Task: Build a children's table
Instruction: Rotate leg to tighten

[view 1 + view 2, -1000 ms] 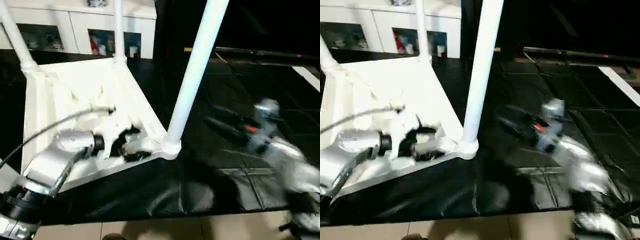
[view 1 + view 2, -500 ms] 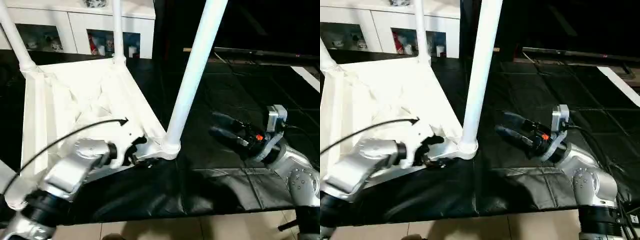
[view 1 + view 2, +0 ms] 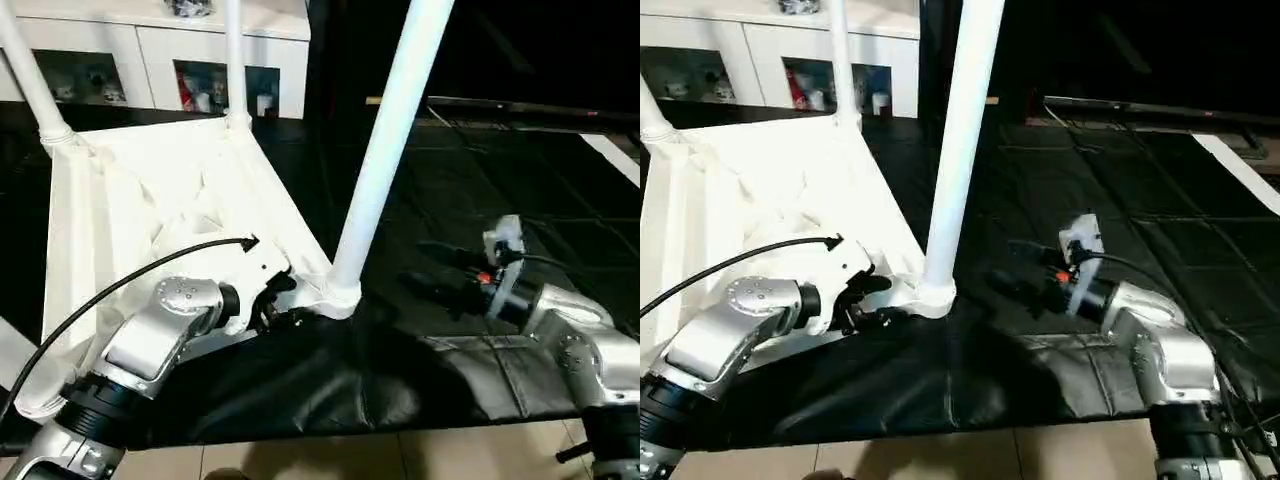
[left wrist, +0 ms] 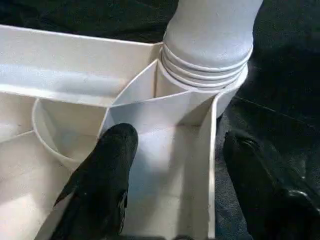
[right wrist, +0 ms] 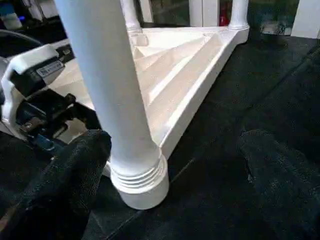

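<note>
The children's table lies upside down on a black mat, its ribbed white top (image 3: 150, 190) facing up. Four white legs stand in its corners: the near right leg (image 3: 385, 150), one at the back (image 3: 235, 60), one at the far left (image 3: 30, 70) and one at the near left. My left gripper (image 3: 280, 300) is open at the near right corner, beside that leg's base. In the left wrist view one finger (image 4: 105, 170) is inside the rim wall (image 4: 212, 150) and the other (image 4: 250, 185) outside it, with gaps on both sides. My right gripper (image 3: 432, 270) is open, low over the mat, pointing at the leg's base (image 5: 140, 180) from the right.
A white cabinet (image 3: 150, 50) with glass doors stands behind the table. The black mat (image 3: 330, 390) ends at beige floor tiles (image 3: 300, 455) along the front. A dark bar (image 3: 520, 105) lies at the back right, and a white strip (image 3: 615, 150) at the far right.
My left gripper has lowered to the corner rim and its fingers have narrowed. My right gripper has swung left toward the leg's base, still wide open.
</note>
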`<state>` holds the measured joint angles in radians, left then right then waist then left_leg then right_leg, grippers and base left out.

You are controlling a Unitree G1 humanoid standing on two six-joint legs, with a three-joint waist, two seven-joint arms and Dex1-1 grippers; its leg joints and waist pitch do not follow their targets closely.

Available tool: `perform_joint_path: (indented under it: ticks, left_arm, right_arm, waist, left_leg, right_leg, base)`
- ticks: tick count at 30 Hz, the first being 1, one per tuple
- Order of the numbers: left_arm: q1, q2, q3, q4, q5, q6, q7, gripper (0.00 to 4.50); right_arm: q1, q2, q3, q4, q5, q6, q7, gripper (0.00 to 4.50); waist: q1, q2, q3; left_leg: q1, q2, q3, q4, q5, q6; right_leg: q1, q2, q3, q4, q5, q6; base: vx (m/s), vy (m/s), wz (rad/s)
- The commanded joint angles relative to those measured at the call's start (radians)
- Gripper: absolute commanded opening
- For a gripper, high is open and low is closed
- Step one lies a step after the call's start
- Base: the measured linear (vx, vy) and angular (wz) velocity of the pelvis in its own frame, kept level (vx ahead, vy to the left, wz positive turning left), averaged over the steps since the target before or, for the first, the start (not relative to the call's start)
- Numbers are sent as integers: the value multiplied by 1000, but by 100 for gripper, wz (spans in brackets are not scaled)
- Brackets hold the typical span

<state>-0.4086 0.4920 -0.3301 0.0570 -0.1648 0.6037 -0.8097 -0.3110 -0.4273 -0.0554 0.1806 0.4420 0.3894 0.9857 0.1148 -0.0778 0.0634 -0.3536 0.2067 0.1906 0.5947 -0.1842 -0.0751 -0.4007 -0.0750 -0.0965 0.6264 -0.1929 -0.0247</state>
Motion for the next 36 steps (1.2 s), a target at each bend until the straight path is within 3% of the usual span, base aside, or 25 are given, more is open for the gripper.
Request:
perform_joint_path:
  ticks: [1,4,12,20,22,23,25,27,29,30,32,34,36]
  left_arm:
    - [-3,24,-23,-21,3,22,-25,278]
    - [-5,46,-34,-42,8,56,-45,248]
    - [-16,52,-37,-61,19,98,-44,183]
    - [-17,51,-38,-61,21,99,-44,183]
    - [-27,44,-46,-42,30,84,-45,151]
    - [-27,44,-46,-42,30,84,-45,147]
    - [-34,40,-51,-32,34,74,-49,132]
    - [-41,43,-60,-27,40,72,-59,107]
    - [-46,50,-70,-32,37,77,-80,101]
    - [-46,51,-70,-32,37,77,-81,89]
    - [-46,52,-71,-36,35,79,-89,63]
    - [-47,53,-72,-40,33,79,-98,58]
    - [-48,54,-74,-39,33,75,-101,42]
  right_arm:
    - [1,-25,12,2,-16,-2,11,450]
    - [2,-40,41,7,-50,-28,19,450]
    - [-7,-58,75,24,-91,-59,40,450]
    - [-7,-59,78,25,-94,-63,41,450]
    - [-6,-74,115,42,-136,-95,51,450]
    - [-6,-74,115,42,-136,-95,51,450]
    - [-4,-83,142,55,-168,-117,58,450]
    - [-2,-86,160,66,-188,-133,62,450]
    - [4,-83,162,64,-190,-137,62,450]
    - [4,-83,162,64,-190,-137,62,450]
    - [6,-82,161,63,-192,-138,63,450]
    - [9,-81,163,65,-194,-143,61,450]
    - [10,-80,164,66,-195,-146,60,450]
  waist:
    - [5,7,-69]
    - [3,7,-67]
    - [3,6,-61]
    - [3,6,-65]
    - [3,6,-64]
    - [3,12,-64]
    - [3,9,-64]
    - [4,22,-65]
    - [4,17,-66]
    - [6,30,-67]
    - [3,24,-67]
    - [4,31,-66]
    - [4,28,-66]
  left_leg:
    - [2,30,-19,-67,-152,6]
    - [1,29,-16,-67,-145,11]
    - [5,29,-17,-69,-196,0]
    - [4,29,-17,-67,-175,7]
    - [4,29,-17,-68,-178,6]
    - [5,29,-17,-68,-182,2]
    - [4,28,-18,-68,-184,2]
    - [6,28,-19,-68,-194,-3]
    - [5,28,-19,-68,-191,0]
    - [7,29,-21,-68,-191,-2]
    - [5,29,-20,-68,-195,0]
    - [7,28,-20,-68,-203,0]
    - [5,28,-19,-67,-201,3]
  right_leg:
    - [49,-71,59,-83,-240,-127]
    - [52,-72,60,-80,-217,-144]
    - [49,-75,60,-95,-340,-113]
    - [51,-73,60,-88,-285,-129]
    - [51,-74,60,-90,-295,-127]
    - [50,-73,59,-92,-297,-126]
    - [51,-73,59,-91,-297,-124]
    - [51,-74,59,-92,-294,-128]
    - [54,-72,59,-89,-275,-135]
    - [53,-74,60,-87,-263,-141]
    - [55,-71,59,-86,-235,-154]
    - [55,-72,59,-87,-244,-157]
    - [56,-72,59,-88,-254,-154]
  base:
    - [0,0,0]
    - [0,0,0]
    - [0,0,0]
    - [0,0,0]
    - [0,0,0]
    - [0,0,0]
    - [0,0,0]
    - [0,0,0]
    - [0,0,0]
    - [0,0,0]
    - [0,0,0]
    - [0,0,0]
    - [0,0,0]
